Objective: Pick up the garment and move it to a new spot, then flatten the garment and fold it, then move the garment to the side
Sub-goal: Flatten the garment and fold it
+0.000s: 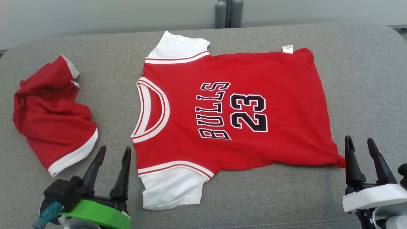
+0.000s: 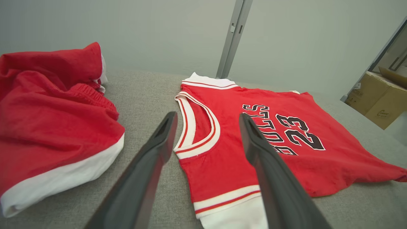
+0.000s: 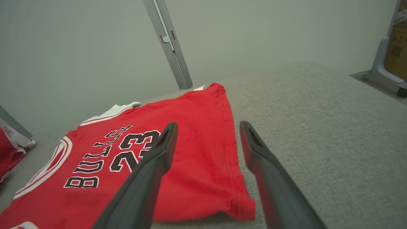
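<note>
Jaws stood wide apart, nothing held.
The left gripper at seven o'clock and right gripper at four o'clock flanked the red jersey, spread flat at centre on the grey cushion; folding and moving aside apparently remained.

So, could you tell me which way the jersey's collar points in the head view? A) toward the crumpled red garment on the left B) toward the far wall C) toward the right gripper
A: the jersey lies flat with its white-trimmed collar facing the crumpled red garment at the left.
</note>
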Controlling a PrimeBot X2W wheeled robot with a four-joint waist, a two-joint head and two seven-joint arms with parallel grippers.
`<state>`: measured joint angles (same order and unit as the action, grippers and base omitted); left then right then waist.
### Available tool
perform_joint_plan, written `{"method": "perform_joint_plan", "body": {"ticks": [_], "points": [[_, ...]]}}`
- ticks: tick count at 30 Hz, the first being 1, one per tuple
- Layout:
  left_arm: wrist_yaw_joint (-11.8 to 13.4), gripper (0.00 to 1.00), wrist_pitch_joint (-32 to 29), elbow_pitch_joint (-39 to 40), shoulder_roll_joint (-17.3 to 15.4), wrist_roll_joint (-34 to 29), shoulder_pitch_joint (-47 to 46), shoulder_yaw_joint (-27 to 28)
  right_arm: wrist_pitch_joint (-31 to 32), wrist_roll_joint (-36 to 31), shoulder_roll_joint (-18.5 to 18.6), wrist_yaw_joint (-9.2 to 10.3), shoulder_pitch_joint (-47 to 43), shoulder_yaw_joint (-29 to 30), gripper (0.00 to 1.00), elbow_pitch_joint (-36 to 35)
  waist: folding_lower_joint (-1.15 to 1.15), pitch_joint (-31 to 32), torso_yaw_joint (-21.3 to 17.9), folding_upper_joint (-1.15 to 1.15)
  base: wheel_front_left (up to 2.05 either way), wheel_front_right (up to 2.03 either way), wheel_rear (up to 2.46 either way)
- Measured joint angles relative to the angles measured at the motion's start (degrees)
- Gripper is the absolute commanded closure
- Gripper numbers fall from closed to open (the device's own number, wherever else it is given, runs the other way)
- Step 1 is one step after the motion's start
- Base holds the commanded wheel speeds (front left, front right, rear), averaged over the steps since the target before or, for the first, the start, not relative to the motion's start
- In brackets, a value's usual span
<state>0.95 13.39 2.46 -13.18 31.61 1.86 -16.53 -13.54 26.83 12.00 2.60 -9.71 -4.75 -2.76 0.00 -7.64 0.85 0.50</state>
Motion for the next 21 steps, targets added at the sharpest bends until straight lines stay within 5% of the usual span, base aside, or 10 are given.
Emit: {"method": "perform_joint_plan", "body": {"ticks": [12, 21], "points": [[-4.6, 0.0, -4.5, -0.4, -0.6, 1.7, 1.5, -4.7, 2.7, 6.0, -1.6, 0.03, -1.3, 2.6, 0.0, 6.1, 0.0, -1.6, 1.1, 0.0, 0.0, 0.0, 0.0], [-5.8, 0.0, -8.6, -1.6, -2.4, 3.4, 2.8, -6.5, 4.9, 9.6, -2.9, -0.59, -1.3, 3.0, 0.0, 9.8, 0.0, -2.7, 1.9, 0.0, 0.0, 0.0, 0.0]]}}
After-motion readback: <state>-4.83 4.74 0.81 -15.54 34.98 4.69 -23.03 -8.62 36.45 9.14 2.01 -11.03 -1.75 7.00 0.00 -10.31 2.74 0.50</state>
